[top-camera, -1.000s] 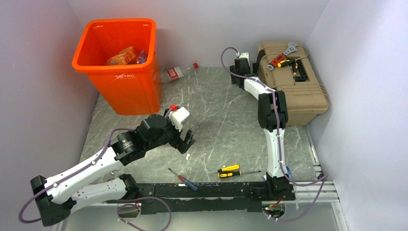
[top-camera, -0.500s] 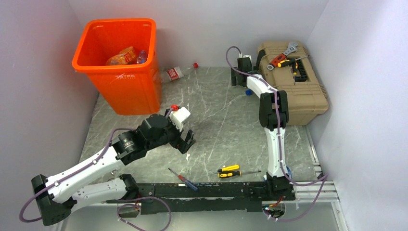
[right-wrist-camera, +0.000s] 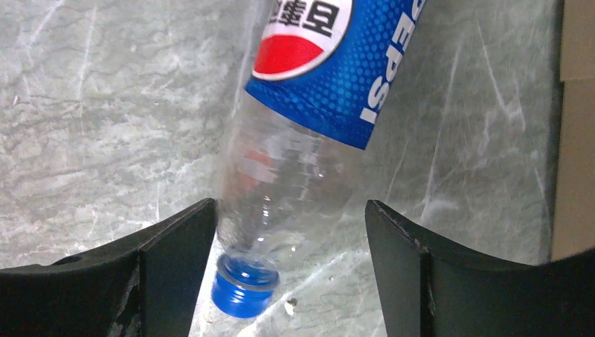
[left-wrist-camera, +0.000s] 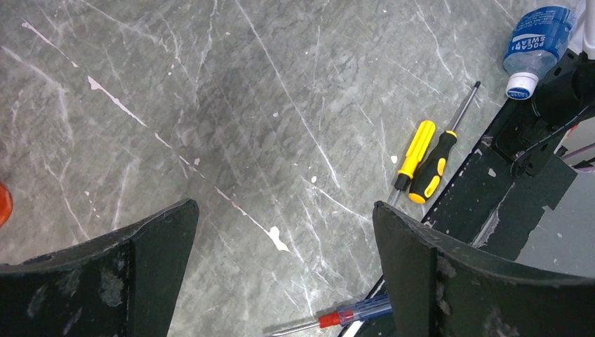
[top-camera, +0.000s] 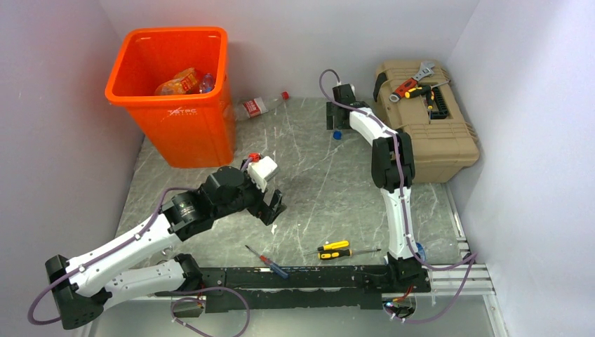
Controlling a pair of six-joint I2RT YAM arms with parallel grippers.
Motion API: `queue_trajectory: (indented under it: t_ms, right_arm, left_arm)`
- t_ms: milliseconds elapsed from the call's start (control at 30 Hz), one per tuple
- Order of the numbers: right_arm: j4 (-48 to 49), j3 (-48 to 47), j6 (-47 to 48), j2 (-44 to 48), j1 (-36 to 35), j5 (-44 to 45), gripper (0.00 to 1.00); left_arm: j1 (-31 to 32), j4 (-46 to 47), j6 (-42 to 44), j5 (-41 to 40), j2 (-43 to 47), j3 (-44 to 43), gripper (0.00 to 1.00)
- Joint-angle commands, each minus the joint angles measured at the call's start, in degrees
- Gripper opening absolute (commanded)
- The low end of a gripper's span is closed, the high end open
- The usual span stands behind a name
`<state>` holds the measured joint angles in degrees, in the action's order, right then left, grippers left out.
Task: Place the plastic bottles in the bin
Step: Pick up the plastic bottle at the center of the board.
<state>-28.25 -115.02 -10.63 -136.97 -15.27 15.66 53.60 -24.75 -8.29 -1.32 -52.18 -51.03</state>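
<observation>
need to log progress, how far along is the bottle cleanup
Done: at least two bottles lie in the orange bin. In hand: the right gripper straddles the Pepsi bottle on the table, jaws open, not clamped; the left gripper hangs open and empty. Left: that Pepsi bottle, the red-capped bottle beside the bin, and the Pocari Sweat bottle by the right arm's base.
</observation>
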Motion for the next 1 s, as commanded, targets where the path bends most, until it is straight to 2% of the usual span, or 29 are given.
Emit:
queue_trajectory:
  t_ms: [0, 100, 333, 467, 567, 867, 933, 967]
  right_arm:
    - [-2.8, -0.1, -2.5, 0.6, 0.8, -1.6, 0.77]
    - [-3.5, 0.3, -3.3, 0.6, 0.8, -2.0, 0.72]
    - [-4.6, 1.7, -5.0, 0.3, 0.8, -3.3, 0.70]
    - [1.2, 9.7, -5.5, 5.2, 0.7, -5.3, 0.52]
    - [2.8, 12.3, -6.5, 8.3, 0.5, -5.8, 0.37]
    - [7.3, 21.1, -8.8, 19.4, -2.6, -5.7, 0.19]
    - [9.1, 24.8, -9.6, 23.5, -4.2, -5.7, 0.11]
    - [10.1, 27.5, -10.0, 25.7, -5.2, -6.0, 0.02]
  left_arm:
    - [0.1, 0.8, -1.2, 0.3, 1.3, -1.4, 0.99]
    - [0.1, 0.7, -1.4, -0.3, 1.5, -1.4, 0.99]
    - [0.1, 0.9, -1.5, -1.8, 2.5, -1.0, 0.99]
    - [0.1, 1.4, -1.8, -3.2, 3.2, -0.3, 0.99]
    - [0.1, 2.2, -3.0, -5.1, 3.9, 0.1, 0.99]
    - [0.1, 4.4, -5.2, -12.8, 7.9, 2.4, 0.99]
    - [0.2, 5.5, -5.2, -14.8, 9.4, 3.4, 0.99]
    - [0.2, 6.0, -5.2, -15.9, 10.2, 3.8, 0.99]
